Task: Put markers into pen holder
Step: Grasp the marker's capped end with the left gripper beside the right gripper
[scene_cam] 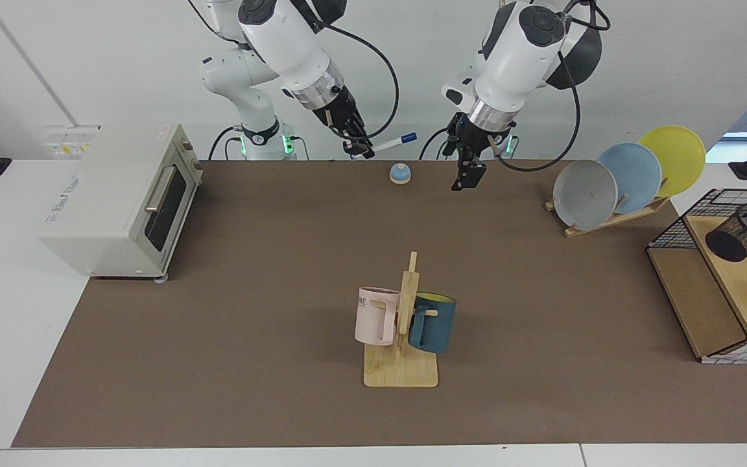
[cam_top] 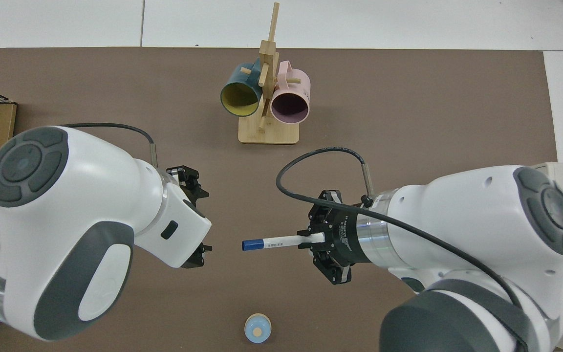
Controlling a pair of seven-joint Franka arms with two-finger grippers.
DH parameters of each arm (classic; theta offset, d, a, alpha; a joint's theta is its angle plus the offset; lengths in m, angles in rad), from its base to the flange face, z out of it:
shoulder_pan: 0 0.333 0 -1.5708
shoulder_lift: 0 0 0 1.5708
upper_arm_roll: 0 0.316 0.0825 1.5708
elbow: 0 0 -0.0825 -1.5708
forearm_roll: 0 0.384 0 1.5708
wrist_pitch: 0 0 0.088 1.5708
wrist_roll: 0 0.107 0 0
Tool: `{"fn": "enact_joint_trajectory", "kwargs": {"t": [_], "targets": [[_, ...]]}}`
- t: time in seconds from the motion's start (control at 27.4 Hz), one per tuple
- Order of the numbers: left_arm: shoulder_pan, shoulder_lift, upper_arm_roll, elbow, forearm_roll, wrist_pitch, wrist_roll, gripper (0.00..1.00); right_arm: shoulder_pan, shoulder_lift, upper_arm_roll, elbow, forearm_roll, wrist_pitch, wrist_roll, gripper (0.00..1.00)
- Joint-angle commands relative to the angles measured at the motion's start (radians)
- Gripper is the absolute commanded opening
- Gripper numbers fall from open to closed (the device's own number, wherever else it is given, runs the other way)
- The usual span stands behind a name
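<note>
The marker (scene_cam: 391, 143) is held clenched in the right gripper (scene_cam: 362, 148), high above the far edge of the tabletop (scene_cam: 283, 272) at about 12 o'clock in the facing view. It is gripped at its white tail and carried nearly level, so that the blue cap projects freely toward the left gripper (scene_cam: 466, 176). This is judged to be a presentation for a hand-over, since the pen holder (scene_cam: 744, 233) stands upright on the upper wooden shelf of the wire basket (scene_cam: 691, 220), far off at 3 o'clock on the left arm's side. The left gripper is hung beside the cap, well short of touching it; its jaws are parted wide.

In the top view the marker (cam_top: 274, 241) and the right gripper (cam_top: 314, 240) are seen over bare brown mat, with the small blue bell (cam_top: 257, 328) at 6 o'clock and the mug rack (cam_top: 268, 107) at 12 o'clock, both well apart. Open room is left between the arms, while the plate rack (scene_cam: 613, 188) stands along any route to the basket
</note>
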Motion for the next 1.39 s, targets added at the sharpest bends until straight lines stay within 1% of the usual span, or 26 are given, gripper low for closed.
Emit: {"fn": "enact_joint_trajectory", "kwargs": {"t": [0.0,0.11,0.26,0.4,0.51,0.73,0.98,1.09,1.17,1.24,1.35], "targets": [[-0.001,-0.085,0.001,-0.049,-0.042,-0.009,0.016,1.00,0.060,-0.002,0.009,0.011,0.029,0.012,0.053,0.00],[-0.001,-0.121,-0.001,-0.047,-0.042,-0.047,0.007,1.00,0.077,-0.004,0.011,0.011,0.008,0.012,0.050,0.00],[-0.001,-0.156,0.001,-0.049,-0.042,-0.087,0.006,1.00,0.096,-0.001,0.011,0.010,0.006,0.020,0.044,0.00],[-0.005,-0.173,-0.016,-0.052,-0.042,-0.097,-0.010,1.00,0.099,0.001,0.012,0.006,0.006,0.029,0.046,0.00],[-0.011,-0.184,-0.036,-0.056,-0.042,-0.104,-0.059,1.00,0.099,-0.002,0.014,0.005,0.006,0.031,0.046,0.00],[-0.017,-0.185,-0.036,-0.056,-0.041,-0.121,-0.085,1.00,0.097,-0.002,0.014,0.002,0.006,0.031,0.043,0.00],[-0.023,-0.219,-0.042,-0.059,-0.041,-0.204,-0.234,1.00,0.097,-0.002,0.014,0.000,0.006,0.031,0.041,0.00],[-0.028,-0.224,-0.045,-0.059,-0.041,-0.213,-0.269,1.00,0.097,-0.002,0.014,-0.001,0.006,0.031,0.041,0.00],[-0.043,-0.225,-0.047,-0.058,-0.041,-0.210,-0.292,1.00,0.097,-0.002,0.014,-0.003,0.006,0.031,0.040,0.00],[-0.061,-0.225,-0.056,-0.058,-0.041,-0.196,-0.323,0.98,0.097,-0.002,0.014,-0.003,0.006,0.031,0.037,0.00],[-0.063,-0.225,-0.075,-0.055,-0.036,-0.163,-0.349,0.90,0.096,-0.004,0.014,-0.004,0.006,0.031,0.035,0.00]]}}
